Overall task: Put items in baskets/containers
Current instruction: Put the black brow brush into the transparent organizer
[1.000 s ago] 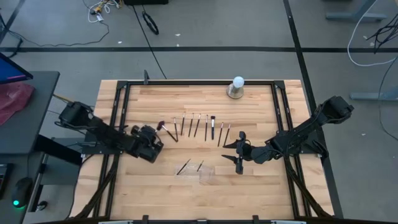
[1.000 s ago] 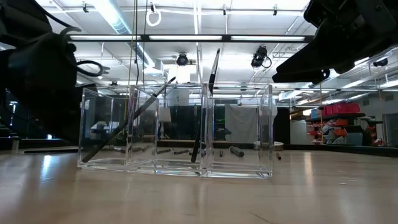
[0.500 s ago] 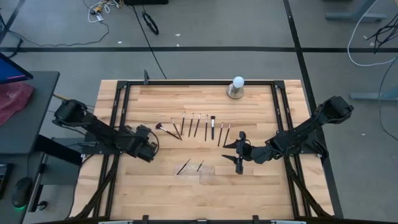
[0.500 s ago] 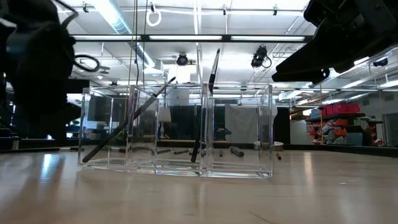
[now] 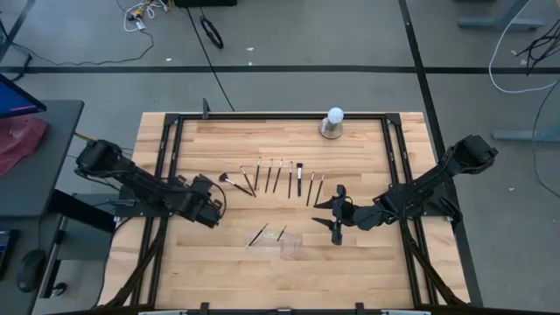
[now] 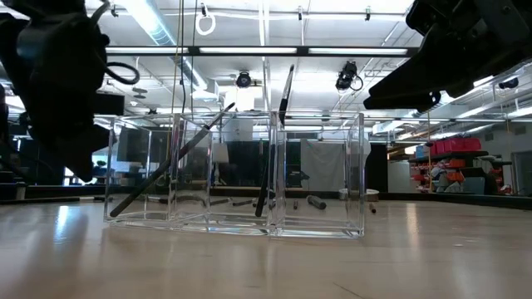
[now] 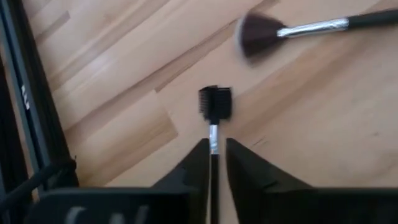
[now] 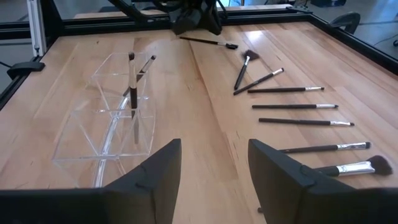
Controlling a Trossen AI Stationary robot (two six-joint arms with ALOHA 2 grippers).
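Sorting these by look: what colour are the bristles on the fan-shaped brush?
Dark brown to black, on a silver collar; the fan brush shows best in the left wrist view.

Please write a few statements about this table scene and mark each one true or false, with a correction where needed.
1. Two brushes stand in the clear container. True.
2. The right gripper holds a brush. False: its fingers are open and empty.
3. The white ball-shaped object stands apart from the brush row. True.
4. The fan brush lies inside the container. False: it lies on the table, at one end of the row.
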